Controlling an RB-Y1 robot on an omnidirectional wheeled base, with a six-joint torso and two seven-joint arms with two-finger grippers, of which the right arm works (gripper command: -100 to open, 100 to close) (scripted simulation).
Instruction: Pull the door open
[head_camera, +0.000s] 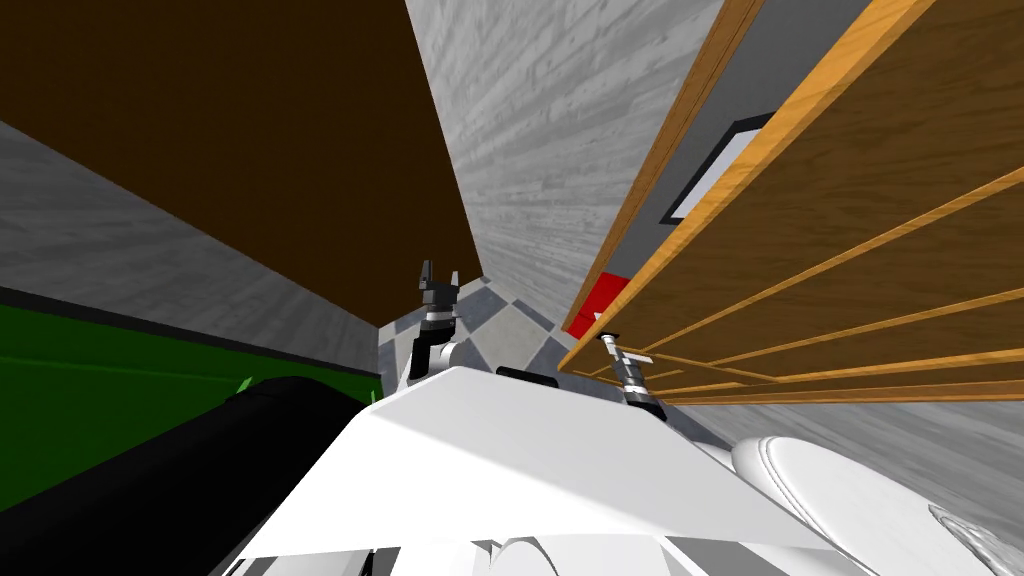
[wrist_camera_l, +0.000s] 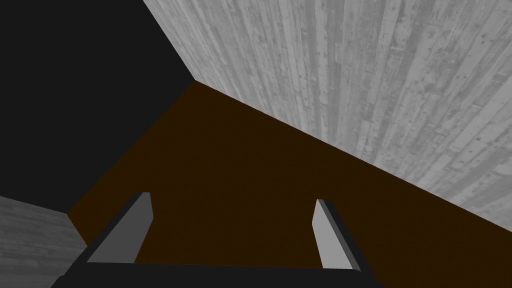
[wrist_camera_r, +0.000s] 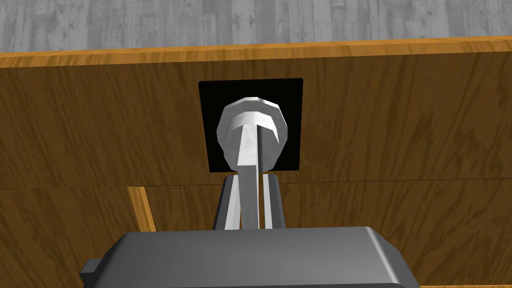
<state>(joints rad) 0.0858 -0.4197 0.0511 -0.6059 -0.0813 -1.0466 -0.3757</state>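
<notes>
— Where is the door sitting?
— The wooden door (head_camera: 850, 230) is standing on my right, directly in front of the right gripper (wrist_camera_r: 248, 182); its light grey handle (wrist_camera_r: 252, 127) is sticking out from a black plate (wrist_camera_r: 212, 95).
— And what are the jaws doing?
— The right jaws are clamping the handle from both sides; the left gripper (wrist_camera_l: 232, 202) is hanging well apart from the door, its jaws standing wide apart and facing a dark brown panel (wrist_camera_l: 250, 165).
</notes>
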